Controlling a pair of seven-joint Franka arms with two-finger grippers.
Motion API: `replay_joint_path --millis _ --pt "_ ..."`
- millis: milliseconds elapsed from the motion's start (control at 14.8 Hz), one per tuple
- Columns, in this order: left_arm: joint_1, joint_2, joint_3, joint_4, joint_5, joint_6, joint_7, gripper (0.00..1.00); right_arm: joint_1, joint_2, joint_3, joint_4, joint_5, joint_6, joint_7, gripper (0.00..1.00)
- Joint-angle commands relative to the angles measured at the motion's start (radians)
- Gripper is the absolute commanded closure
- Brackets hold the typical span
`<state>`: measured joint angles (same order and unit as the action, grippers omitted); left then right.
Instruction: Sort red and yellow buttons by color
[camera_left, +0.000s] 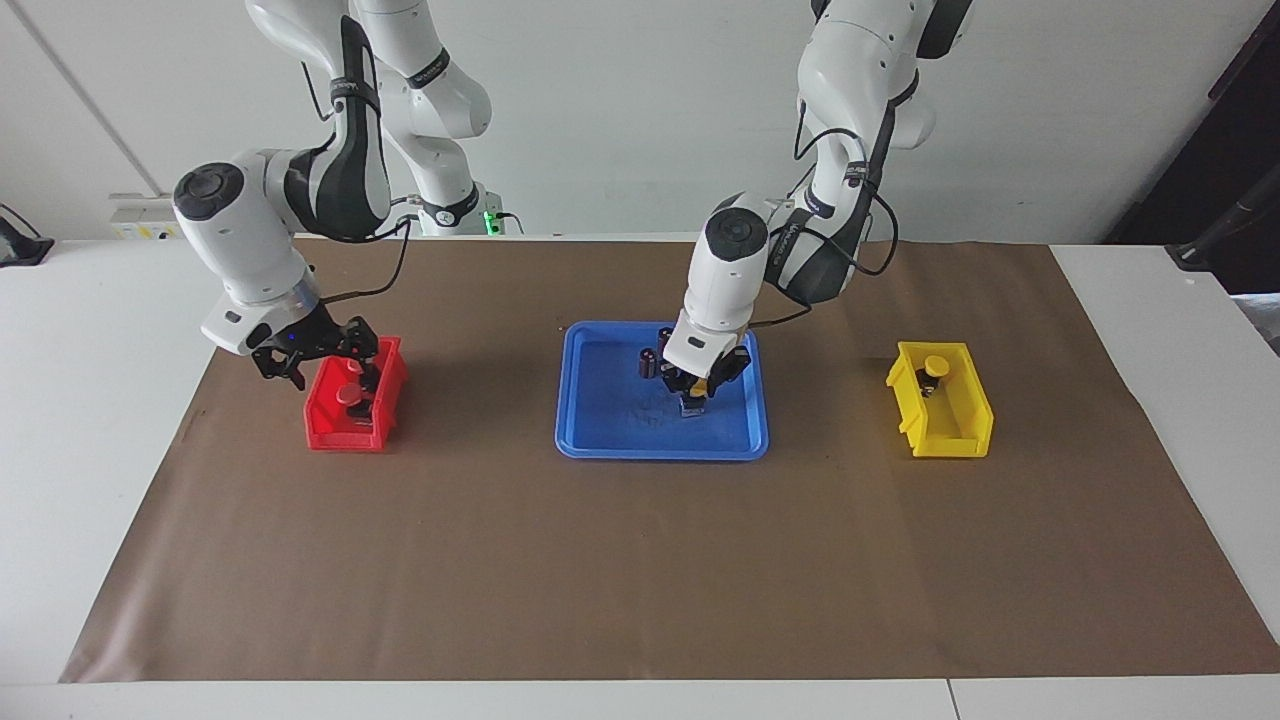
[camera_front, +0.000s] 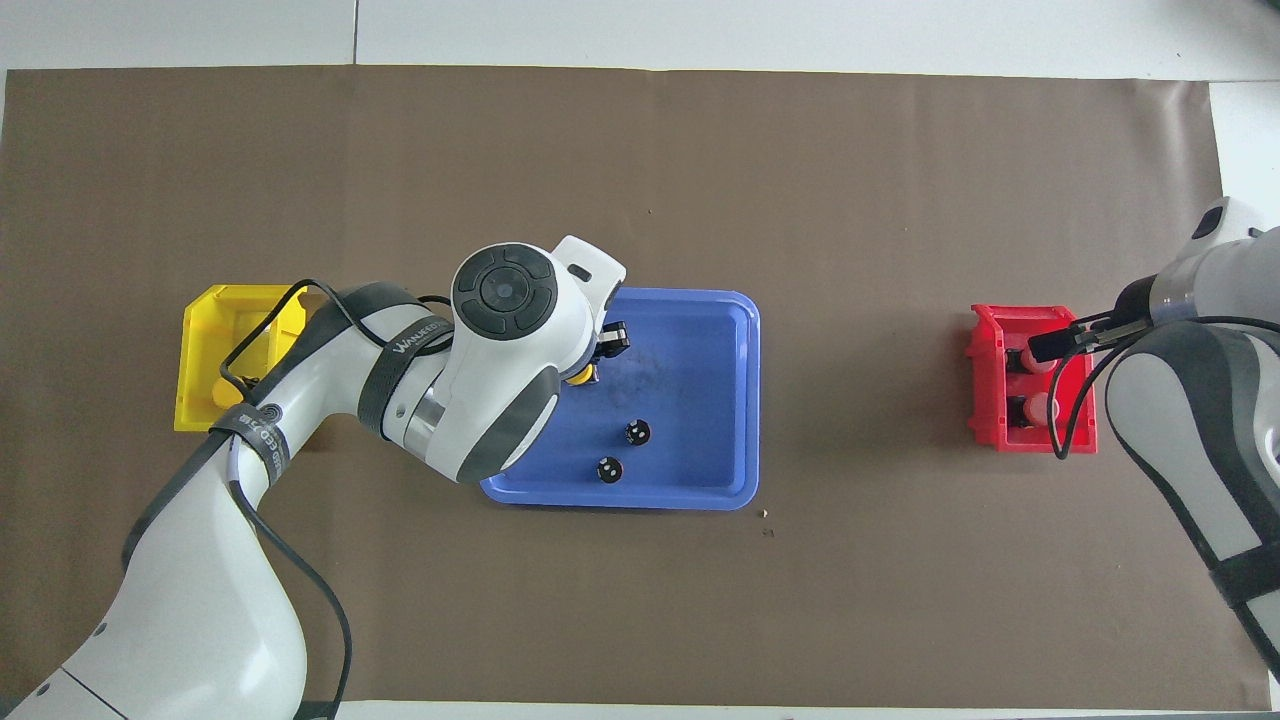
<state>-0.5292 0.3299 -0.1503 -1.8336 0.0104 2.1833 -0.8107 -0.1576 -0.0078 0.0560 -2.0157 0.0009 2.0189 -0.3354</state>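
The left gripper (camera_left: 697, 388) is clamping the last yellow button (camera_left: 694, 392) in the blue tray (camera_left: 600, 440). Judgement: lift straight up, clearing the two dark cylinders (camera_front: 622, 450), before carrying toward the yellow bin (camera_left: 960, 420).

The right gripper (camera_left: 318, 357) is hanging apart and empty above the red bin (camera_left: 330, 430).

The overhead view is showing two red buttons (camera_front: 1033, 384) inside that bin; the facing view is showing the other yellow button (camera_left: 935, 368) already binned.

a blue tray (camera_left: 600, 440) sits in the middle of brown paper (camera_left: 640, 570). two dark cylinders (camera_front: 622, 451) stand in it. a red bin (camera_left: 322, 432) and a yellow bin (camera_left: 965, 420) sit at the ends.
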Motion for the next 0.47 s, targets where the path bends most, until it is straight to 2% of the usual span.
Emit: replay_joint_path --millis 0,135,203,338,406 --pt "0.006 -0.003 0.018 0.019 -0.009 -0.01 -0.012 0.99 0.006 -0.026 0.007 0.189 0.018 -0.238 0.106 0.0" --pt "0.049 -0.005 0.028 0.095 0.012 -0.118 0.017 0.99 0.004 -0.017 0.007 0.338 0.016 -0.421 0.171 0.0" --pt "0.089 -0.015 0.026 0.162 0.019 -0.228 0.084 0.99 -0.005 -0.018 0.005 0.386 0.013 -0.481 0.202 0.0" --pt "0.147 -0.017 0.031 0.304 0.016 -0.429 0.229 0.99 -0.008 -0.026 -0.007 0.425 0.005 -0.537 0.208 0.0" --pt "0.19 -0.022 0.032 0.33 0.019 -0.482 0.299 0.99 -0.01 -0.024 -0.008 0.44 -0.001 -0.557 0.21 0.0"
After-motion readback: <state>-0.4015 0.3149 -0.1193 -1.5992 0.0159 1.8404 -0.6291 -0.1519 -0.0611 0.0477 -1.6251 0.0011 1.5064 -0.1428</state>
